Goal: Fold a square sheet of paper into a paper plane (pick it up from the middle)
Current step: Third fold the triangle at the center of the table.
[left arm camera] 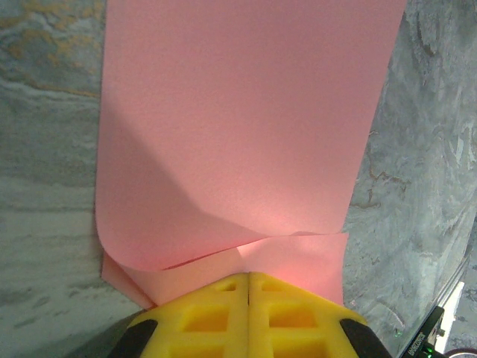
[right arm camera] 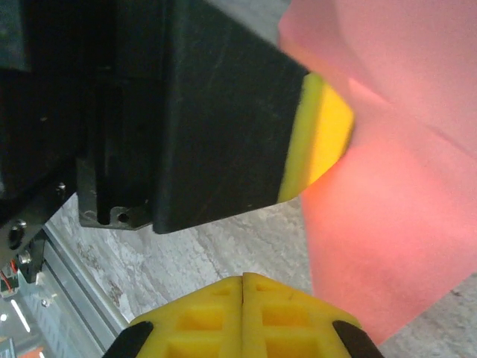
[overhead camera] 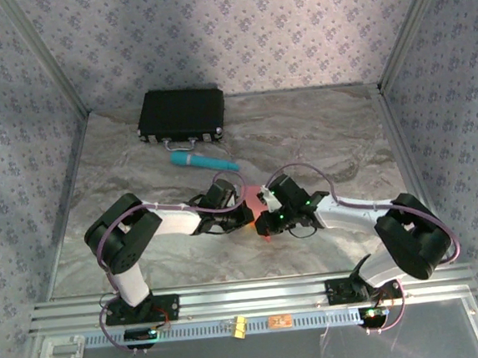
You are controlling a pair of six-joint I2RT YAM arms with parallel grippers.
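We see the left gripper (left arm camera: 247, 292) with its two yellow fingers pressed flat together, their tips at the near edge of the square sheet of paper (left arm camera: 246, 127); we cannot tell whether the paper is actually pinched between them. The right gripper (right arm camera: 244, 292) is also closed tight and holds nothing, its tips just short of the sheet, facing the left gripper's black finger and yellow pad (right arm camera: 322, 134), which touches the pink paper. The sheet lies mid-table between the two grippers, doubled over, its upper layer bowing up in a soft curve above the flat lower layer. The table (overhead camera: 318, 130) is grey marble-patterned, walled by pale floral wallpaper (overhead camera: 234, 29), with a ribbed aluminium rail (overhead camera: 249, 298) along the near edge. At the far side rest a black case (overhead camera: 181, 115) and, beside it, a teal cylinder (overhead camera: 204, 160).
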